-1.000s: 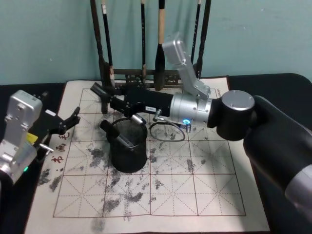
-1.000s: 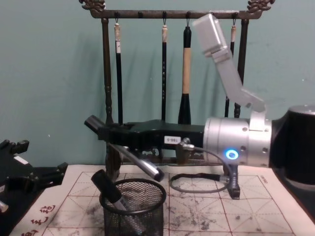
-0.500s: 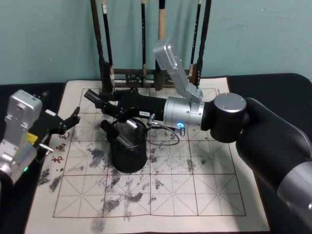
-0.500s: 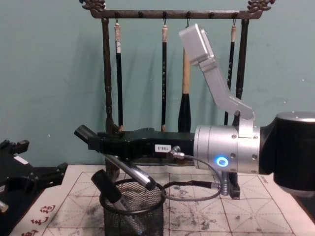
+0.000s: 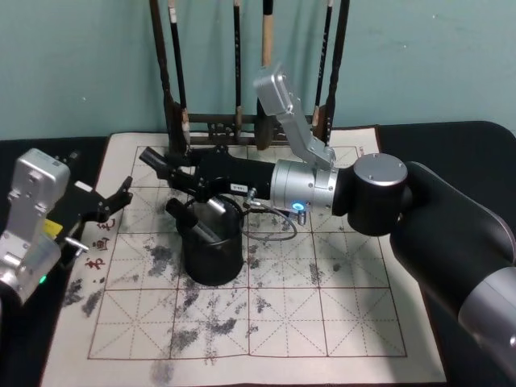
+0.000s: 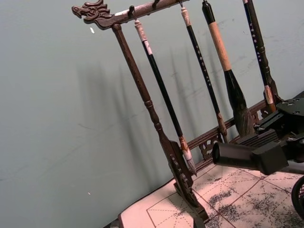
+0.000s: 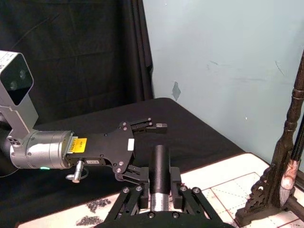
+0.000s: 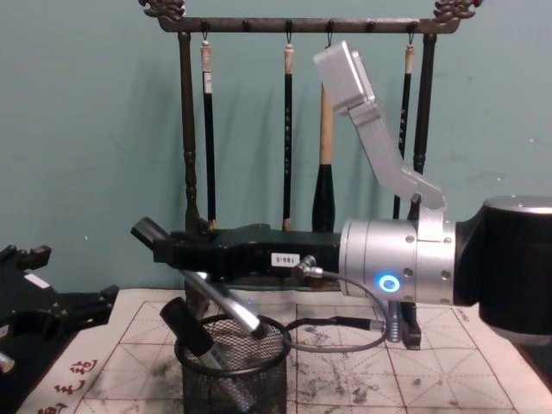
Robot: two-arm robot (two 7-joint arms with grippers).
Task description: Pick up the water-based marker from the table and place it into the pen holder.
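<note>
Head view: right arm reaches across the inked grid mat [image 5: 339,322], right gripper [image 5: 173,165] sits just above and behind the pen holder [image 5: 211,258]. Its fingers are clamped on the water-based marker [image 5: 208,205], which slants from the black cap at the far left down to a silver end at the holder's rim. A second black pen [image 5: 189,222] already leans inside the cup. Left gripper [image 5: 113,201] is parked at the mat's left edge, fingers spread, holding nothing. Brush rack [image 5: 242,121] stands at the back of the mat.

Left wrist view: brush rack [image 6: 156,128] against the wall, brushes hanging. Right gripper [image 6: 266,152] shows with the marker's black cap [image 6: 235,156] sticking out of it. Pen holder's rim [image 6: 299,194] at the edge.

Right wrist view: marker [image 7: 160,175] runs straight out between the right gripper's fingers [image 7: 137,190], gripped tight. Beyond it, left gripper [image 7: 147,126] over the dark table, jaws wide apart.

Chest view: marker [image 8: 228,302] tilts steeply, silver tip just inside the pen holder's [image 8: 233,384] rim, cap end in the right gripper [image 8: 172,246]. Other pen [image 8: 194,332] leans against the left wall of the cup. Left gripper [image 8: 86,304] low at left.
</note>
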